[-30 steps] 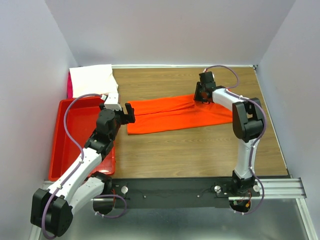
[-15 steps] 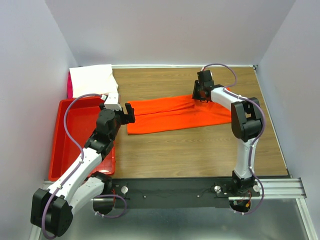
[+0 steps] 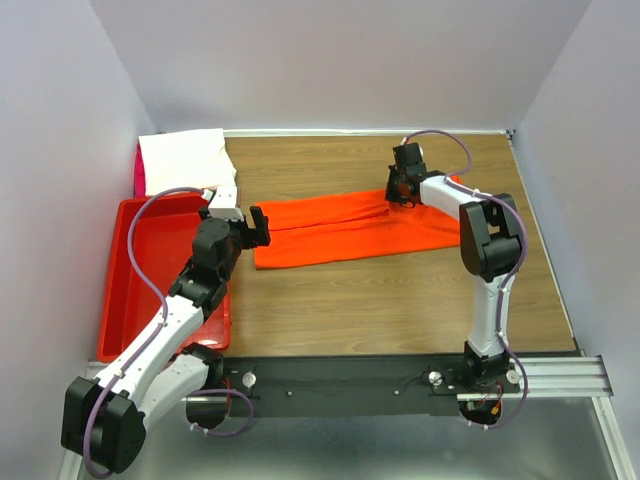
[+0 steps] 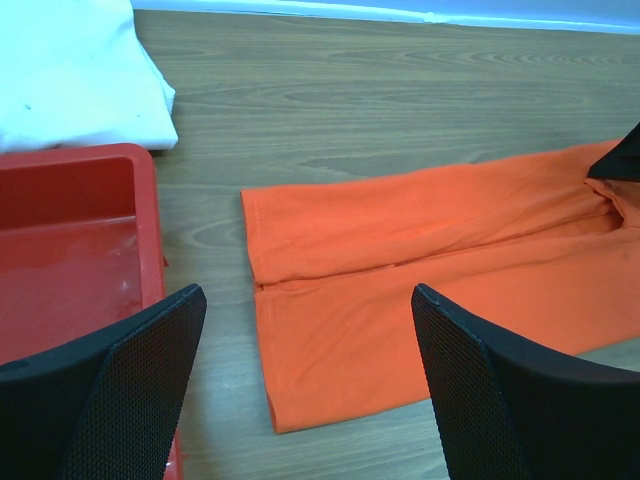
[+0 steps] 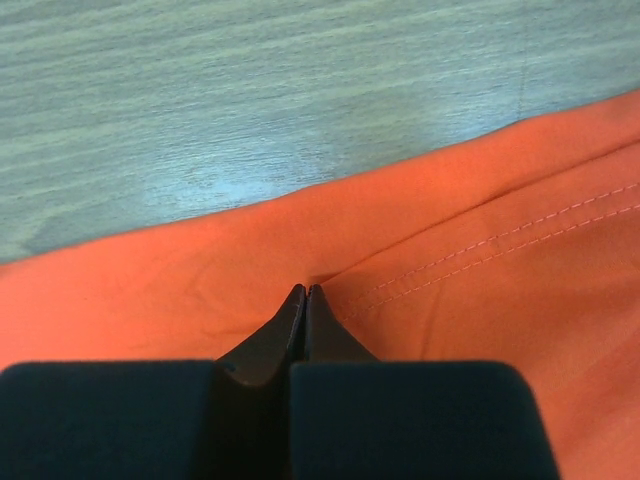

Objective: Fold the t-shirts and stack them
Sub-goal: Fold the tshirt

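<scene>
Lengthwise orange t-shirt [image 3: 360, 228] runs left-right; right gripper [image 5: 305, 292] jaws pinch its edge; left gripper [image 4: 305, 385] jaws wide.

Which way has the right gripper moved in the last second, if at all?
Yes, slightly. The right gripper has crept left along the orange shirt's far edge, away from the table's far right corner, and has shut on the cloth.
</scene>
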Robot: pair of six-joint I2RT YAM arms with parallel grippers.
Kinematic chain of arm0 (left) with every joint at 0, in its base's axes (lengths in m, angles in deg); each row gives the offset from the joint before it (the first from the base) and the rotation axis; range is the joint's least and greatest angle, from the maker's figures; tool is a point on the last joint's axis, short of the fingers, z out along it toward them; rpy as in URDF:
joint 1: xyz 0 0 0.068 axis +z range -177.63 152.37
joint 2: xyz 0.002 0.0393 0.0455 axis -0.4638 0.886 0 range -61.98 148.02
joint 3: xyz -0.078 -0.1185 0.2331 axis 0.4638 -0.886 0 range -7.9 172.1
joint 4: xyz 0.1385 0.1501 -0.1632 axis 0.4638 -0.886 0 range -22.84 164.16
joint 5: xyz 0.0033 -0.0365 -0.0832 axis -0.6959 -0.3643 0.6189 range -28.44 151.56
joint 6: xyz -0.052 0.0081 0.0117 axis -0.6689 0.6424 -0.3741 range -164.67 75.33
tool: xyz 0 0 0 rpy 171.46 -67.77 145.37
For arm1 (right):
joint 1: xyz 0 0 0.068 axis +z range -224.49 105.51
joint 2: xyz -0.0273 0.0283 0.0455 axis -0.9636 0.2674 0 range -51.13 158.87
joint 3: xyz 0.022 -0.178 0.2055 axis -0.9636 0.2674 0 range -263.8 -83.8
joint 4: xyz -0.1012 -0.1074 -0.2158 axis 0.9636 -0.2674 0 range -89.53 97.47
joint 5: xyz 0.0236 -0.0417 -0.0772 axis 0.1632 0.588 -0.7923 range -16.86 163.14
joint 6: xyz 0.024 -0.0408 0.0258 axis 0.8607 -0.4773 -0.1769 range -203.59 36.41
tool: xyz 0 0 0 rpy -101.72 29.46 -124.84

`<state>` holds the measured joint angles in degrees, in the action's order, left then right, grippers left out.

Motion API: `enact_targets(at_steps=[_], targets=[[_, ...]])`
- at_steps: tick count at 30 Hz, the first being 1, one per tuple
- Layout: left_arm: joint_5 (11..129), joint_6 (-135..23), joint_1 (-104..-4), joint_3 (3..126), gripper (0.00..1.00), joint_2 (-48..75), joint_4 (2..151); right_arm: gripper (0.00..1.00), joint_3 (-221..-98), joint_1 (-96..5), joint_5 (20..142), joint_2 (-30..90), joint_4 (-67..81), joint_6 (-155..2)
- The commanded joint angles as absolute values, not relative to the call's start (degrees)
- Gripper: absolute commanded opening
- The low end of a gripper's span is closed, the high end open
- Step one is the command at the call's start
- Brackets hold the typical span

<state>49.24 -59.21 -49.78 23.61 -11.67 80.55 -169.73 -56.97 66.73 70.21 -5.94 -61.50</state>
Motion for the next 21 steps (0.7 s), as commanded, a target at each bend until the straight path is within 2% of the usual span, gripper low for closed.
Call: enact_targets(at_steps=[1,21], targets=[[49.9,-58.9,-49.9,25.2,0.91,-11.7,81.9,0.01,-170.4,-56.6,68.7,70.2,-7.0,-61.4],[50.5,-58.8,-49.9,25.3,0.91,-10.7,82.1,0.03,-168.5,-56.2,77.7,67.1,-4.7,-62.2]])
